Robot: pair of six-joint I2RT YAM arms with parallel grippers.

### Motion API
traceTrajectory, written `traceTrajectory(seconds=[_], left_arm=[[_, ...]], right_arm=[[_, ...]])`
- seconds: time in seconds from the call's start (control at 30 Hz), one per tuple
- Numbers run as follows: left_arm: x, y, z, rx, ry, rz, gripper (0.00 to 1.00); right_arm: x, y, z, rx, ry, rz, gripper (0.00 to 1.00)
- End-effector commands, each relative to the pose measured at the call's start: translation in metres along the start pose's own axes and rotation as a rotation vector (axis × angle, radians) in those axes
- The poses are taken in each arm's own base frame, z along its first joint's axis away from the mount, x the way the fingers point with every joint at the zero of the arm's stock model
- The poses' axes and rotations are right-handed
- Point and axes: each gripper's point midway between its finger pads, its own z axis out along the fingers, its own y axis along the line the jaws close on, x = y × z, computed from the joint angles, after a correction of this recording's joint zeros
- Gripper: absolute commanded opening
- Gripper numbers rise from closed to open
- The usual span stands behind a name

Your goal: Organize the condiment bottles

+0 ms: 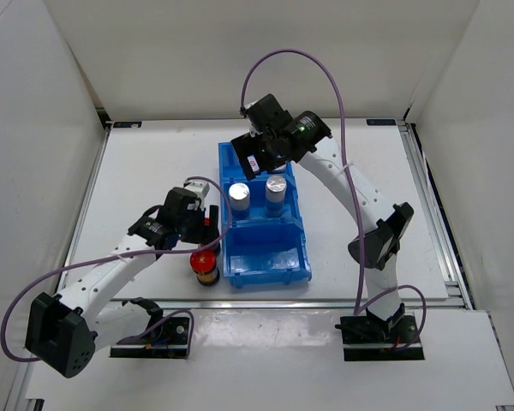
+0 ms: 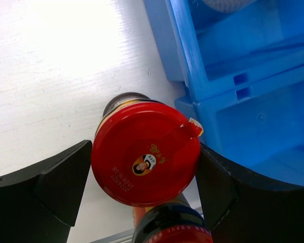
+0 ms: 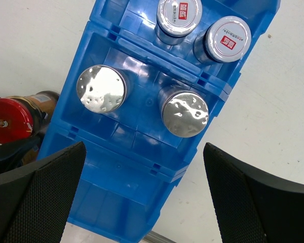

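Red-capped dark bottle (image 1: 205, 264) stands on the white surface (image 1: 146, 171), lower left of centre, just beside the blue plastic bin (image 1: 265, 270). The left end effector (image 2: 146, 157) holds both fingers open around its cap. Two silver-capped pale bottles (image 1: 240, 195) stand in the bin's middle compartment and two short white-capped, red-marked bottles (image 3: 179, 11) in the upper one. The right end effector (image 3: 143, 167) hovers above them, spread wide and empty.

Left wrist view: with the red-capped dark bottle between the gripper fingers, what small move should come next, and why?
Probably close the fingers on the red-capped dark bottle. The left gripper is still open around its cap, it is beside the blue plastic bin, whose wall it must clear, and the near compartment is bare while the others hold pairs.
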Motion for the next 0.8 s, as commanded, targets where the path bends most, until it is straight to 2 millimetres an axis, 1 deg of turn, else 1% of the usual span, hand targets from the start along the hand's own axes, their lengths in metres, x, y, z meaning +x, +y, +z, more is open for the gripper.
traceTrajectory(seconds=[0.0, 0.03, 0.07, 0.1, 0.17, 0.2, 0.23, 0.27, 0.4, 0.43, 0.47, 0.5, 0.53, 0.57, 0.6, 0.63, 0.67, 0.7, 0.73, 0.77], left_arm=[[-0.029, -0.002, -0.004, -0.012, -0.089, 0.007, 0.89], [-0.027, -0.001, -0.002, -0.015, -0.079, 0.007, 0.89], [-0.033, -0.002, -0.003, -0.019, -0.099, 0.006, 0.91], [-0.033, -0.002, -0.003, -0.019, -0.099, 0.006, 0.92], [-0.034, 0.000, 0.000, -0.028, -0.100, 0.006, 0.98], [-0.039, -0.002, 0.001, -0.025, -0.109, 0.005, 0.99], [-0.039, -0.002, 0.001, -0.025, -0.109, 0.005, 0.99], [-0.039, -0.002, 0.001, -0.025, -0.109, 0.005, 0.99], [-0.037, -0.003, 0.003, -0.019, -0.098, 0.006, 0.87], [-0.037, -0.003, 0.003, -0.019, -0.098, 0.006, 0.81], [-0.038, -0.005, 0.000, -0.005, -0.106, 0.006, 0.77], [-0.033, 0.000, 0.002, -0.018, -0.089, -0.001, 0.72], [-0.035, -0.001, -0.001, -0.015, -0.101, -0.002, 0.65], [-0.033, 0.003, -0.001, -0.024, -0.092, -0.007, 0.53], [-0.036, 0.007, -0.004, -0.037, -0.108, -0.007, 0.46], [-0.041, 0.011, -0.009, -0.058, -0.123, -0.009, 0.39], [-0.049, 0.016, -0.016, -0.084, -0.134, -0.008, 0.25], [-0.059, 0.026, -0.023, -0.130, -0.164, -0.022, 0.19], [-0.067, 0.028, -0.029, -0.149, -0.181, -0.015, 0.13], [-0.088, 0.026, -0.043, -0.155, -0.236, -0.022, 0.11]], right_arm=[[-0.004, -0.006, -0.013, 0.011, -0.028, 0.009, 1.00], [-0.003, -0.007, -0.017, 0.011, -0.028, 0.009, 1.00], [-0.003, -0.007, -0.017, 0.011, -0.028, 0.009, 1.00], [0.000, -0.007, -0.015, 0.013, -0.019, 0.007, 1.00], [0.000, -0.007, -0.015, 0.013, -0.019, 0.007, 1.00], [0.002, -0.007, -0.013, 0.014, -0.010, 0.006, 1.00], [0.001, -0.007, -0.017, 0.013, -0.019, 0.007, 1.00], [0.003, -0.008, -0.015, 0.014, -0.010, 0.006, 1.00], [0.006, -0.008, -0.013, 0.016, -0.001, -0.005, 1.00], [0.006, -0.008, -0.013, 0.016, -0.001, -0.005, 1.00], [0.006, -0.008, -0.013, 0.016, -0.001, -0.005, 1.00], [0.006, -0.008, -0.013, 0.016, -0.001, -0.005, 1.00], [0.004, -0.008, -0.017, 0.014, -0.010, -0.003, 1.00], [0.007, -0.010, -0.015, 0.025, -0.001, -0.005, 1.00], [0.006, -0.010, -0.019, 0.024, -0.010, -0.004, 1.00], [0.009, -0.011, -0.017, 0.025, 0.001, -0.005, 1.00], [0.009, -0.011, -0.017, 0.025, 0.001, -0.005, 1.00], [0.010, -0.011, -0.019, 0.026, 0.002, 0.004, 1.00], [0.013, -0.013, -0.017, 0.036, 0.009, 0.002, 1.00], [0.011, -0.013, -0.021, 0.035, 0.000, 0.004, 1.00]])
